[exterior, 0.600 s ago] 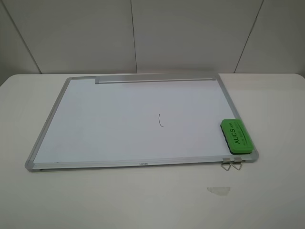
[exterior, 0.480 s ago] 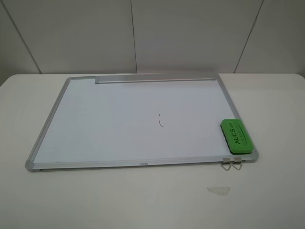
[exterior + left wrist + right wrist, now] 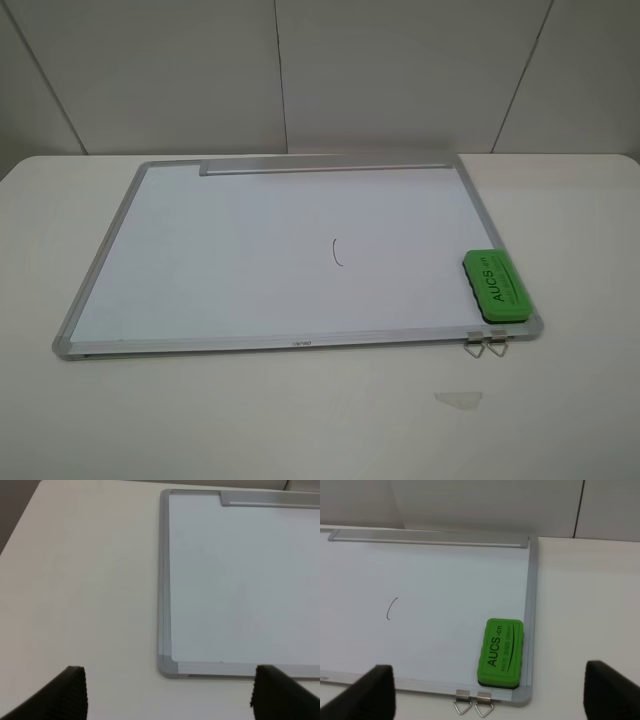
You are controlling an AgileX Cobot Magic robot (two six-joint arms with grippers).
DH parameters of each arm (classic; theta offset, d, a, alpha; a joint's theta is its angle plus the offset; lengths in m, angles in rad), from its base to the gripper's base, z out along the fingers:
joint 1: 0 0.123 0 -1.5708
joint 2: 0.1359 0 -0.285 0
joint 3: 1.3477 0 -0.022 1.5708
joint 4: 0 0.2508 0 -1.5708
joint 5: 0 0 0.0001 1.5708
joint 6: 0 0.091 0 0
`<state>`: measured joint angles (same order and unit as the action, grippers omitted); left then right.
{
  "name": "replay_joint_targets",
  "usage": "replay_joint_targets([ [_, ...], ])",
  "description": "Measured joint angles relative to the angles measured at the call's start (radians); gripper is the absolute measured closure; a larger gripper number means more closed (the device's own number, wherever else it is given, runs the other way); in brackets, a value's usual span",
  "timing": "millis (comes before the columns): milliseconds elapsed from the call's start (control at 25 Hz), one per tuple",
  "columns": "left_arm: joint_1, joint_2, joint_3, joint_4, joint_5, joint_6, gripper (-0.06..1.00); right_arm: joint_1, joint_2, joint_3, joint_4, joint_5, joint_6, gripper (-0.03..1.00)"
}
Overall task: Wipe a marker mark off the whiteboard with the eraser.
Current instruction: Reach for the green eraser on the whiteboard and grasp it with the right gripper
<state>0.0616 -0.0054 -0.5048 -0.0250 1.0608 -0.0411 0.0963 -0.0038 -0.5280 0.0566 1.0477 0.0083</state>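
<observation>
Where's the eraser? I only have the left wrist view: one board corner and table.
Observer: The eraser lies on the whiteboard, at its near right corner in the exterior high view, just behind the metal clips.
Operator: Anything to wipe?
Observer: Yes, the marker mark is near the board's middle, left of the eraser and apart from it.
Operator: And the other arm?
Observer: The right gripper is open and holds nothing.
</observation>
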Motion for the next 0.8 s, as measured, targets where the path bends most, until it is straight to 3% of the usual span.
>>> replay_joint_targets([
  [520, 0.000, 0.000, 0.000, 0.001, 0.000, 0.000, 0.26, 0.000, 0.000, 0.000, 0.029, 0.000, 0.000, 0.21],
  [800, -0.002, 0.000, 0.000, 0.008, 0.000, 0.000, 0.26, 0.000, 0.085, -0.031, 0.089, 0.062, 0.000, 0.21],
])
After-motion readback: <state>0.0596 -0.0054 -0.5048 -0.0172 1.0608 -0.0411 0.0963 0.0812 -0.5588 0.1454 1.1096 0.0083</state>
